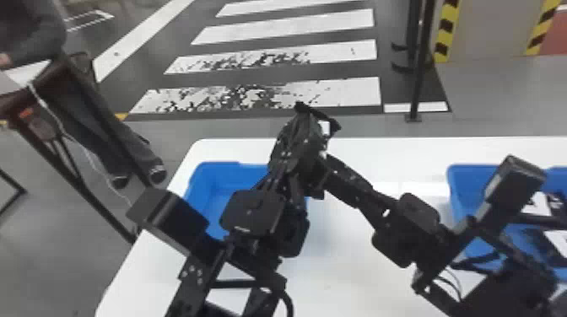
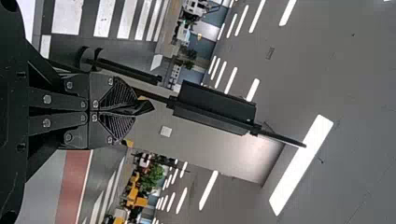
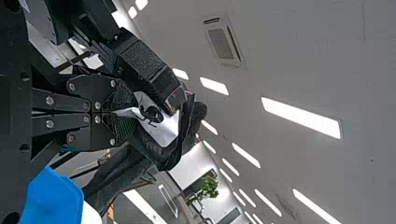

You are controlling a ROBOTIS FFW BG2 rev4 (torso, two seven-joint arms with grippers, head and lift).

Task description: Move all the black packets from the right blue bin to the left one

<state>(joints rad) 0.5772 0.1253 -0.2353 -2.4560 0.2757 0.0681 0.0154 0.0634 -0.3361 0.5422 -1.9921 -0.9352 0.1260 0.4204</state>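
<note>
Passing a black packet [image 3: 163, 133] across seems underway: right jaws clamp it, left jaws [image 2: 134, 110] apparently pinch its edge; next, right should release, left lower it into the left blue bin [image 1: 211, 181].

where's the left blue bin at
In the head view, the left blue bin sits toward the left end of the white table, partly hidden behind the robot's left arm.
</note>
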